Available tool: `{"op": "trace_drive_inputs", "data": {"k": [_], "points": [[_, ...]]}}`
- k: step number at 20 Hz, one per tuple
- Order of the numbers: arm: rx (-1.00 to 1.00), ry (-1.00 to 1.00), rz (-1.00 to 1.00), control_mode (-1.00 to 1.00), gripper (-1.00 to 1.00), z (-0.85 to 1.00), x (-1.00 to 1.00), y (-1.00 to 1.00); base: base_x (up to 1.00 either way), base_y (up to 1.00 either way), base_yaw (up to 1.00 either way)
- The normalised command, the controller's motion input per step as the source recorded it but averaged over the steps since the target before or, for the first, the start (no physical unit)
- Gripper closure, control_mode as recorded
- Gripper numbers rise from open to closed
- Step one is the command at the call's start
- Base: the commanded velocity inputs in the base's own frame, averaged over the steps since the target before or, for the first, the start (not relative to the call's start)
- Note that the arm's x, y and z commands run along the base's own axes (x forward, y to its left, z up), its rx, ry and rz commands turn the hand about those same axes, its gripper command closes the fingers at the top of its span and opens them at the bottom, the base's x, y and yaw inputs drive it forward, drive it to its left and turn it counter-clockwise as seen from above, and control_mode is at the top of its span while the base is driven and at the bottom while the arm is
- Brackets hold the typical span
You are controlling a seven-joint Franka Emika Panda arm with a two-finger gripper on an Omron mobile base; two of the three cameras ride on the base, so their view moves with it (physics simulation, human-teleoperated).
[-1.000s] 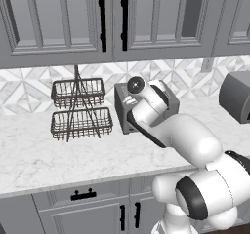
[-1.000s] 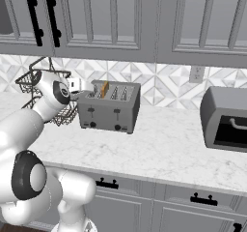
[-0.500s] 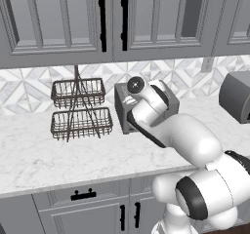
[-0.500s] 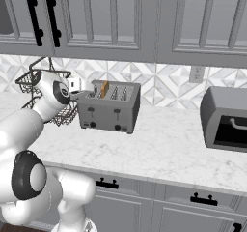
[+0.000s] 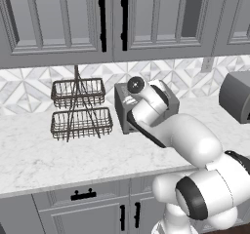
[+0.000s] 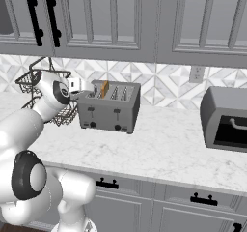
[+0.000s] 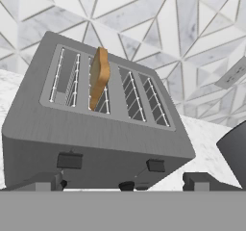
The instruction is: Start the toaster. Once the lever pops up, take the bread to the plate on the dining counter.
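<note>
The marble worktop (image 6: 169, 149) runs under grey wall cabinets (image 6: 120, 18), backed by a tiled wall with a triangle pattern. The white arm (image 5: 171, 130) rises from the base and reaches forward over the worktop edge, its wrist bent so the hand points across at the toaster (image 6: 109, 107) from the toaster's left end. From the left base view the arm covers most of the toaster, so just its left end and a bit of its top edge show there. The gripper (image 7: 126, 183) is hard to make out in both base views, tucked behind the wrist; in the hand view only its two dark fingertips (image 7: 41, 182) show low in the picture, standing wide apart with nothing between them, just in front of the toaster's front face.

A grey oven box (image 6: 226, 119) sits on the worktop well to the right, cut off by the picture edge. A two-tier wire basket (image 5: 79, 108) stands to the left of the toaster, partly hidden by the arm in the right base view.

The toaster stands with its long side along the wall, its four slots running front to back. Its two levers (image 7: 69, 160) sit on the front face. The bread (image 7: 98, 78) stands upright on edge in the second slot from the left, its upper part sticking out above the top, its flat faces turned toward the toaster's ends.
</note>
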Motion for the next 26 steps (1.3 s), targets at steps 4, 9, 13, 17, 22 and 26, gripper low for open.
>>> {"op": "trace_drive_inputs", "data": {"k": [4,9,13,17,22,26], "points": [[0.0,0.0,0.0,-1.0,-1.0,0.0,0.0,0.0,0.0,0.0,0.0],[0.0,0.0,0.0,-1.0,-1.0,0.0,0.0,0.0,0.0,0.0,0.0],[0.0,0.0,0.0,-1.0,-1.0,0.0,0.0,0.0,0.0,0.0,0.0],[0.0,0.0,0.0,-1.0,-1.0,0.0,0.0,0.0,0.0,0.0,0.0],[0.0,0.0,0.0,-1.0,-1.0,0.0,0.0,0.0,0.0,0.0,0.0],[0.0,0.0,0.0,-1.0,-1.0,0.0,0.0,0.0,0.0,0.0,0.0]]}}
